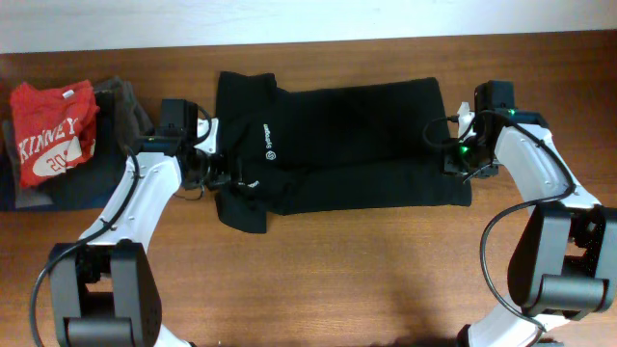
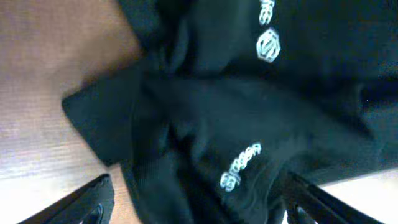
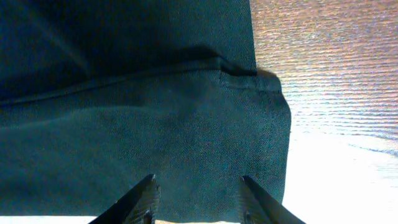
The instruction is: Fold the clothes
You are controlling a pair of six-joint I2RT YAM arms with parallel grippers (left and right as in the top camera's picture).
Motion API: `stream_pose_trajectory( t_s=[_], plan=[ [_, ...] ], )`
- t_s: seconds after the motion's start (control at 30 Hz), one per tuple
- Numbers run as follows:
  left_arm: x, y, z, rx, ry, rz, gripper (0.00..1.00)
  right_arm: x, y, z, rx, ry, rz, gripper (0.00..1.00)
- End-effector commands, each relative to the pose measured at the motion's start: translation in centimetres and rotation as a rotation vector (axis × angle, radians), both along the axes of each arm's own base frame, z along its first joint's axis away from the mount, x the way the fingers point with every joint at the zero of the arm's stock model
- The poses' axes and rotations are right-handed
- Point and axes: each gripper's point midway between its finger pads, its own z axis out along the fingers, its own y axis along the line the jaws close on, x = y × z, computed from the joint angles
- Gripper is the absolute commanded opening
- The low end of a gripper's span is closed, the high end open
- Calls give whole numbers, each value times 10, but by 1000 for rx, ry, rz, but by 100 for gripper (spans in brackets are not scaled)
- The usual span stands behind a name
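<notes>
black garment (image 1: pixel 357 145) lies spread lengthwise across the middle of the table (image 1: pixel 337 284), mostly flat. Its left end is bunched, with a sleeve flap (image 1: pixel 241 210) hanging toward the near edge. left tool (image 2: pixel 196 180) hovers low over that bunched end by the white logo marks (image 2: pixel 239 167), fingers wide apart, nothing pinched. right tool (image 3: pixel 198 179) sits over the opposite end just inside the hem corner (image 3: pixel 273 102), fingers also apart, cloth under them but not clamped. Step looks like the grasp before a fold, not yet made. To do it well, each tool should come straight down and pinch the edge layers only. On the left there are several overlapping folds, so aim for the outer edge rather than the middle of the bunch, or it'll drag a lump. The right should take the corner, not the mid panel, so the hem stays straight. Lift both ends together to keep the cloth taut. Keep the left arm off the red shirt (image 1: pixel 53 130) and the folded dark pile (image 1: pixel 120 101) close by on the left.
</notes>
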Motion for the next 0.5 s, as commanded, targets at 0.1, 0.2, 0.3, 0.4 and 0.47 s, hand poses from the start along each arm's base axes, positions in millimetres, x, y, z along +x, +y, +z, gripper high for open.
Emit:
stream_pose_trajectory(
  t_s=[0.1, 0.2, 0.3, 0.4, 0.47],
  plan=[
    [-22, -13, 6, -98, 60, -87, 87, -9, 2, -12, -2, 31, 22, 46],
    [-22, -13, 12, -93, 35, -110, 87, -13, 3, -19, 0, 42, 22, 46],
    [-28, -12, 11, -92, 61, -109, 87, -18, 3, -24, 1, 53, 22, 45],
    [-32, -12, 11, -93, 78, -108, 87, -18, 3, -25, 2, 54, 22, 45],
    [-35, -13, 10, -96, 92, -108, 87, -18, 3, -25, 2, 54, 22, 46]
  ],
)
